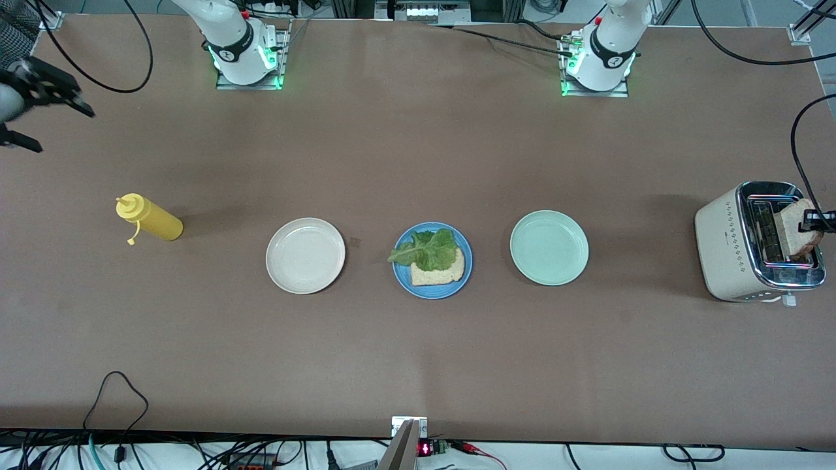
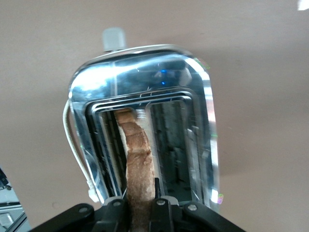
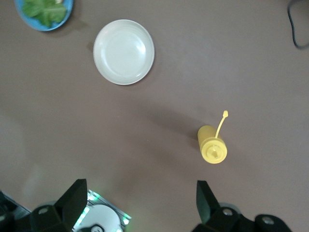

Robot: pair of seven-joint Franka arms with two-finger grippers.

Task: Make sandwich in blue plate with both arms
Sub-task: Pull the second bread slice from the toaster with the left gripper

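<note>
The blue plate (image 1: 402,275) sits mid-table with one bread slice (image 1: 439,273) on it and a green lettuce leaf (image 1: 428,249) on top; its edge shows in the right wrist view (image 3: 43,28). My left gripper (image 1: 816,220) (image 2: 141,205) is shut on a second bread slice (image 1: 797,230) (image 2: 137,150), which stands upright in a slot of the toaster (image 1: 725,241) (image 2: 193,82). My right gripper (image 1: 46,94) (image 3: 140,198) is open and empty, raised over the table's edge at the right arm's end.
A cream plate (image 1: 305,255) (image 3: 124,51) lies beside the blue plate toward the right arm's end, a mint plate (image 1: 548,247) toward the left arm's end. A yellow squeeze bottle (image 1: 151,220) (image 3: 212,145) lies toward the right arm's end. Cables run along the table edges.
</note>
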